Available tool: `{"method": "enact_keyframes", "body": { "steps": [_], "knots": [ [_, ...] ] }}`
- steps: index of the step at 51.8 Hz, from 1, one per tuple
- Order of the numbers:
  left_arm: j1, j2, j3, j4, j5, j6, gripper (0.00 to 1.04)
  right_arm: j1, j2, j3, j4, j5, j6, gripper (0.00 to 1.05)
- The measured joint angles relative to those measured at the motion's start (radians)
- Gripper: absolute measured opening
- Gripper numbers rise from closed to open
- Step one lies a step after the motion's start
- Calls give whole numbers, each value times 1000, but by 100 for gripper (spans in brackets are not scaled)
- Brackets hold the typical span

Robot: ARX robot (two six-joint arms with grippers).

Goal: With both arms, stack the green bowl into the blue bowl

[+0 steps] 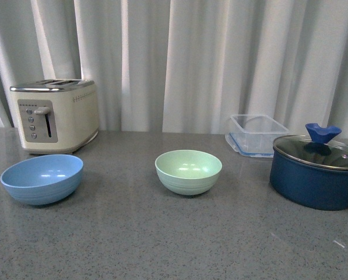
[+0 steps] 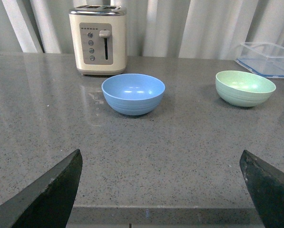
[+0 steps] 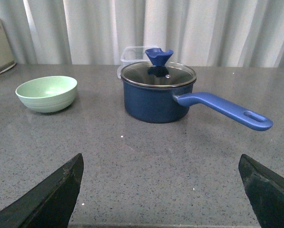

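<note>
On the grey counter, the toaster is seen at 10 o'clock and the navy pot at 3 o'clock of the green bowl, which is placed upright near the middle. The blue bowl is set at 9 o'clock of it, well apart. The left gripper and the right gripper are spread wide, and nothing is held.

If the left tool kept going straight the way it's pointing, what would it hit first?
Most likely the blue bowl, which sits nearly centred ahead of the open left tool, with only counter between; the toaster stands behind it. Depth is hard to judge.
</note>
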Motion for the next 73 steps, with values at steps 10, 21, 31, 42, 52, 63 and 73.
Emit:
{"method": "enact_keyframes", "body": {
  "steps": [10,21,31,42,52,63,73],
  "knots": [
    [0,0,0,0,0,0,98,0,0,0,0,0,0,95],
    [6,532,220,-180,-418,-187,98,0,-1,0,0,-3,0,95],
    [106,930,457,61,-310,-182,98,0,-1,0,-1,0,0,95],
    [114,1195,663,51,-247,-157,98,0,-1,0,-1,0,0,95],
    [115,1390,824,71,-256,-155,98,0,-1,0,-1,0,0,95],
    [119,1607,955,93,-260,-190,98,0,-1,0,-1,0,0,95],
    [120,1755,1079,107,-269,-193,98,0,-1,0,-1,0,0,95]
  ]
}}
